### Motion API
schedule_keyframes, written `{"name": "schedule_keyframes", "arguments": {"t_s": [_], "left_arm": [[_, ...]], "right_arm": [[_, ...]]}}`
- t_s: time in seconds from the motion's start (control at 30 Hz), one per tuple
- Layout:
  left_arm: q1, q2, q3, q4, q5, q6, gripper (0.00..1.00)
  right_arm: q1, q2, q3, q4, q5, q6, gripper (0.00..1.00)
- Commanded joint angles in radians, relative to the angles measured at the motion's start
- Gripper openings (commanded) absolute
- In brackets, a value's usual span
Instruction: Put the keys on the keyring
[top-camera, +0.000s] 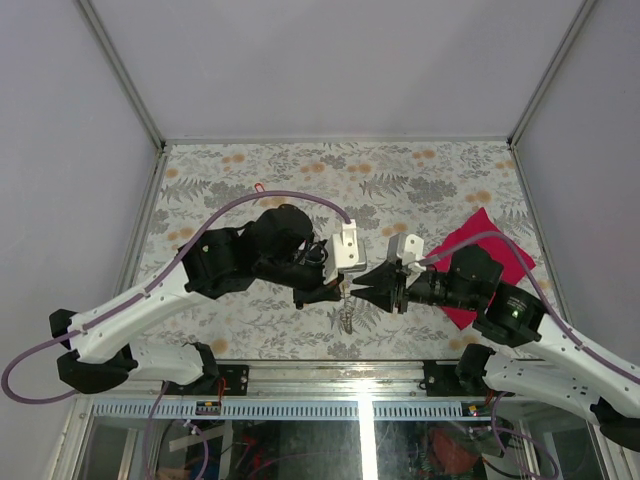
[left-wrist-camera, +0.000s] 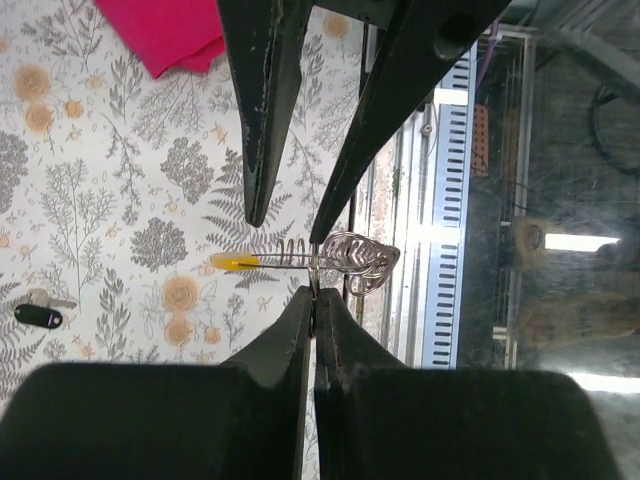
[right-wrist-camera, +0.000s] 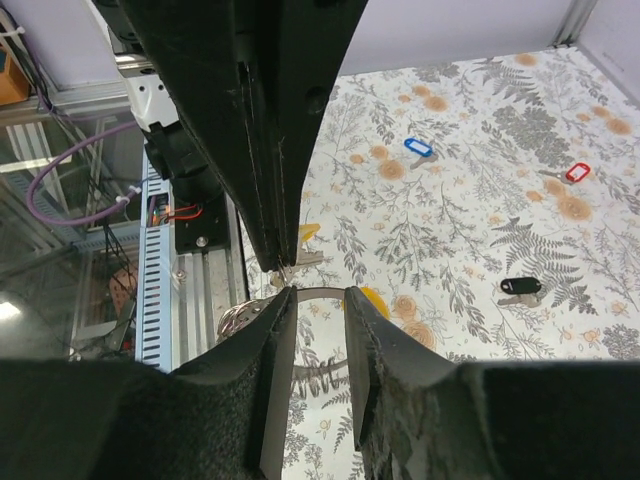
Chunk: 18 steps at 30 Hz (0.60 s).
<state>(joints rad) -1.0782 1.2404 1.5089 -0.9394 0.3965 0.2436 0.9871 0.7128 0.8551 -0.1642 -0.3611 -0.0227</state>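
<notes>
Nearest: left end effector (left-wrist-camera: 313, 300) clenched on keyring (left-wrist-camera: 355, 255), held over tabletop (left-wrist-camera: 130, 180) near edge, 6 o'clock in top view. Right end effector (right-wrist-camera: 318, 298) released, ring wire between its fingers. Arms bent inward, tips met. Scattered on open tabletop, 2 o'clock in right wrist view: black key (right-wrist-camera: 520, 287), blue key (right-wrist-camera: 417, 147), red key (right-wrist-camera: 577, 172).

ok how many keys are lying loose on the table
3, seen from the right wrist: blue key and red key farther off, black key nearer. Yellow pieces by the keyring may be more.
</notes>
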Motion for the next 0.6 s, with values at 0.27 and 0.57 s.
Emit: {"name": "schedule_keyframes", "arguments": {"t_s": [0.27, 0.57], "left_arm": [[-0.04, 0.016, 0.056, -0.019, -0.087, 0.014, 0.0], [-0.044, 0.019, 0.051, -0.02, -0.101, 0.02, 0.0]], "right_arm": [[-0.002, 0.023, 0.001, 0.065, -0.087, -0.014, 0.31], [-0.002, -0.012, -0.017, 0.097, -0.121, -0.001, 0.31]]}}
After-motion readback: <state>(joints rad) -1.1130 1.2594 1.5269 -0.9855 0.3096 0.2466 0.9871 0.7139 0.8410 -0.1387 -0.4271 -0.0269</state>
